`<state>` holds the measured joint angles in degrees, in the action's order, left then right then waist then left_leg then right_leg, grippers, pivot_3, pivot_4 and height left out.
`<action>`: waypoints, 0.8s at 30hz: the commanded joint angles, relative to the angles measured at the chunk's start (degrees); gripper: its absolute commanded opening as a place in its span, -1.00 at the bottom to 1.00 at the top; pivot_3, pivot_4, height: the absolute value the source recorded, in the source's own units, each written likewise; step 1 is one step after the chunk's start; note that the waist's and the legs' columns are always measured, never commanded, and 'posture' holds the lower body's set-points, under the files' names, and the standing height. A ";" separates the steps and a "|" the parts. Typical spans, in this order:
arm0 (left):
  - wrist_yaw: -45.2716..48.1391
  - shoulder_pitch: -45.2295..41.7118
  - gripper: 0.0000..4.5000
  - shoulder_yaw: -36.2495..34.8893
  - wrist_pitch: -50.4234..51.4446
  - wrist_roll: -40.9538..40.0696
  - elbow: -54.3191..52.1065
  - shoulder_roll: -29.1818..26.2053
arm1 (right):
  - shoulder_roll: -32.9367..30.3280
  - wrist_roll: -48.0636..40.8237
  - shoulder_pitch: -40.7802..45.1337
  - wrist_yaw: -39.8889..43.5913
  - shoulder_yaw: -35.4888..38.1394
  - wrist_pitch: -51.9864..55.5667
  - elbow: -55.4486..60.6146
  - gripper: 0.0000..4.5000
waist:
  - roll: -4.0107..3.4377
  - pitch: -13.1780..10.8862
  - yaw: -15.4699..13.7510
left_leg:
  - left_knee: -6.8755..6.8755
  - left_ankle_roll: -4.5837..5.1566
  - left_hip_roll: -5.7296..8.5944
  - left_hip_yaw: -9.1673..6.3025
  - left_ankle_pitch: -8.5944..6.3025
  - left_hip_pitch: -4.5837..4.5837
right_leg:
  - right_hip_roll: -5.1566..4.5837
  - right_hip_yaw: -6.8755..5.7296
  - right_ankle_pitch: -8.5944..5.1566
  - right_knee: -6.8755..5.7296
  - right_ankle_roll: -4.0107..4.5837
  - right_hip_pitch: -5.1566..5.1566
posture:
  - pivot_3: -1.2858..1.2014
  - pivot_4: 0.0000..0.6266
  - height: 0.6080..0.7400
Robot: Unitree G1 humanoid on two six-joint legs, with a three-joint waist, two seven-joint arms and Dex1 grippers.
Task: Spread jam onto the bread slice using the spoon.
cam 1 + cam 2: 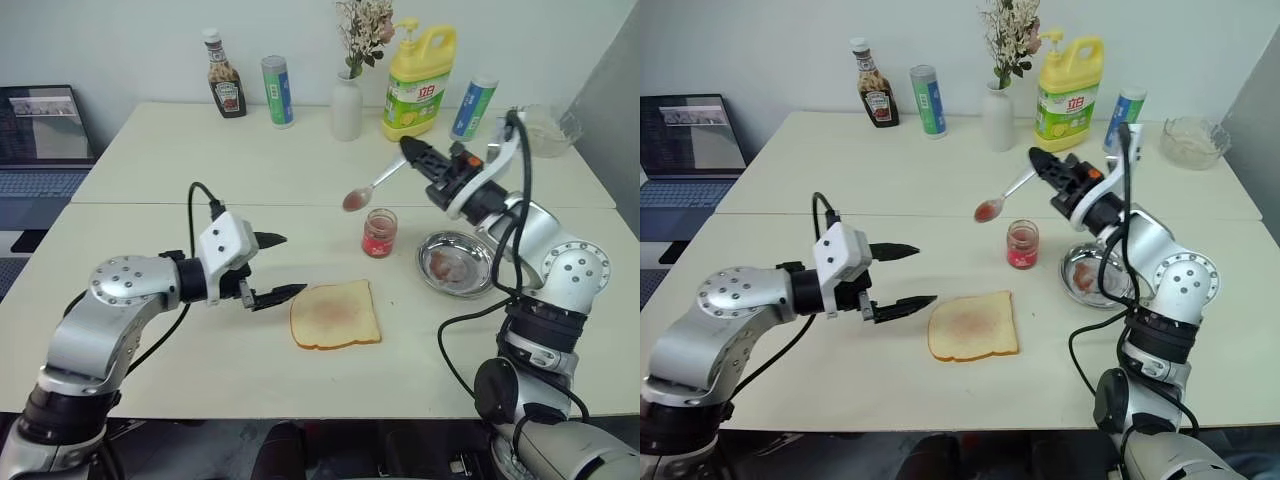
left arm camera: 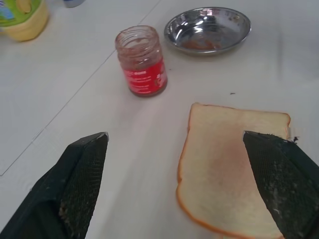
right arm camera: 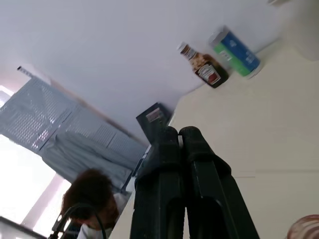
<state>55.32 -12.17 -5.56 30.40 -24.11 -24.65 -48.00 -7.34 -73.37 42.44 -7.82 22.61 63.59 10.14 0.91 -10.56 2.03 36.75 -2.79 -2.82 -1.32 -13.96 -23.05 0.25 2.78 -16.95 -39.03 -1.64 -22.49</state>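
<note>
Right gripper point(image 1: 412, 150) pinched tight on spoon point(image 1: 372, 187), bowl loaded with jam, held above jar point(image 1: 379, 233); left gripper point(image 1: 283, 266) spread wide, empty, just beside bread slice point(image 1: 335, 314) on table; scooping done, bread shows faint smear, spreading mostly left

Two arms: silver-grey rounded metal housings, shoulder caps ringed with small dark screws. Black joint collars. Black cables looping loosely beside each wrist. Left hand point(image 1: 275, 268): white boxy wrist block, two black tapered fingers, textured inner pads. Right hand point(image 1: 408, 150): black fingers, orange accents behind them.
</note>
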 commanded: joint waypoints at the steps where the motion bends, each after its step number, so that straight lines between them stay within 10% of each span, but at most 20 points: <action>1: 1.82 6.39 1.00 -3.55 -4.27 1.40 -2.34 -2.63 | -1.77 1.04 -2.37 3.24 -5.89 0.06 5.93 -1.00 | 0.00 0.00 0.02 | 0.00 0.00 0.01 0.00 0.00 -0.01 | -0.02 0.00 0.00 0.01 0.00 -0.01 | 0.03 -0.52 1.00; 11: -0.22 22.54 1.00 -2.25 -17.22 7.02 -5.62 0.48 | -9.00 22.64 -13.08 22.06 -28.40 -11.37 11.49 -1.00 | 0.00 -0.01 -0.20 | -0.04 0.00 0.01 -0.01 0.00 -0.01 | -0.11 -0.06 -0.14 0.01 0.20 -0.04 | 0.03 -0.52 1.00; 24: -4.82 17.93 1.00 1.25 -12.55 5.63 -8.17 4.14 | -12.52 39.80 -13.19 30.92 -38.03 -21.61 17.39 -1.00 | 0.03 -0.01 -0.22 | -0.02 -0.01 0.01 -0.07 0.00 0.00 | -0.07 -0.11 -0.14 -0.01 0.20 -0.01 | 0.03 -0.52 1.00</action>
<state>51.23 6.73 -4.20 16.98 -17.05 -31.03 -44.03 -19.96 -34.37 28.48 21.97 -15.39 43.41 24.46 0.94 -10.57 1.81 36.74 -2.80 -2.80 -1.39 -13.96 -23.04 0.18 2.67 -17.10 -39.04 -1.44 -22.50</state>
